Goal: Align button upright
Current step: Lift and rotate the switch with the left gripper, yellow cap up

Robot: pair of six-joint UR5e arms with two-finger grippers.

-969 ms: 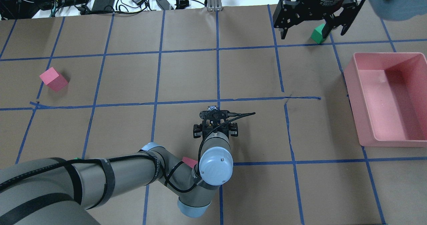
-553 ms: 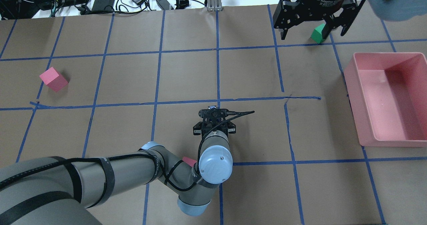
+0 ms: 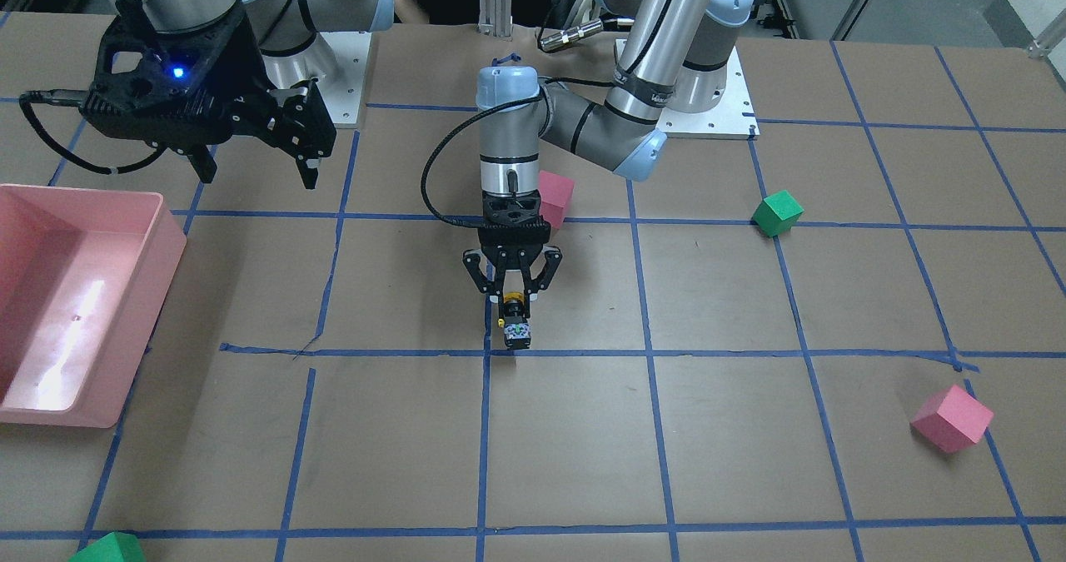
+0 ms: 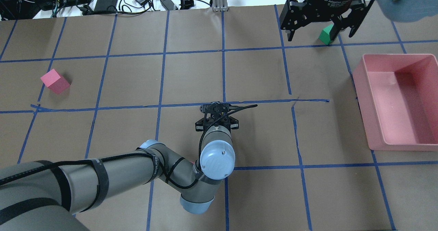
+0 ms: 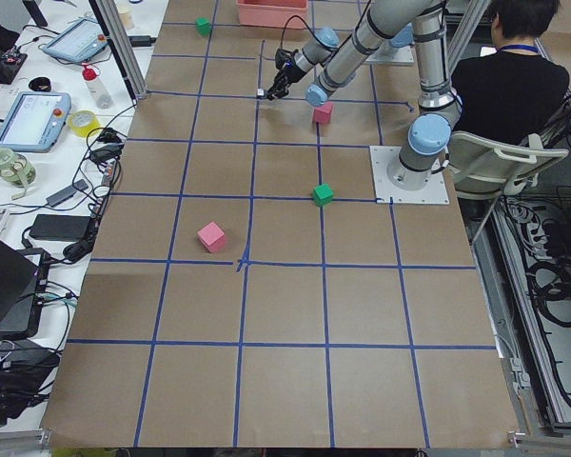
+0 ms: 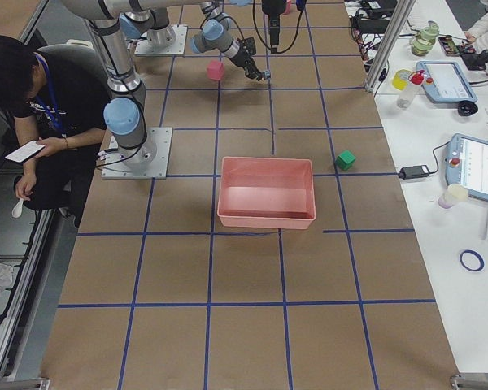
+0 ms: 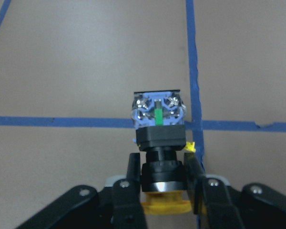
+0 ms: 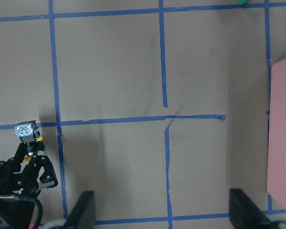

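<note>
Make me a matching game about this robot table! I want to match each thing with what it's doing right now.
Things:
1. small push button with yellow cap
2. pink rectangular plastic bin
3. right end effector

States:
A. wide open, gripping nothing
B. has nothing inside it
C. pinched by the left end effector

Pairs: 1-C, 2-B, 3-A.
</note>
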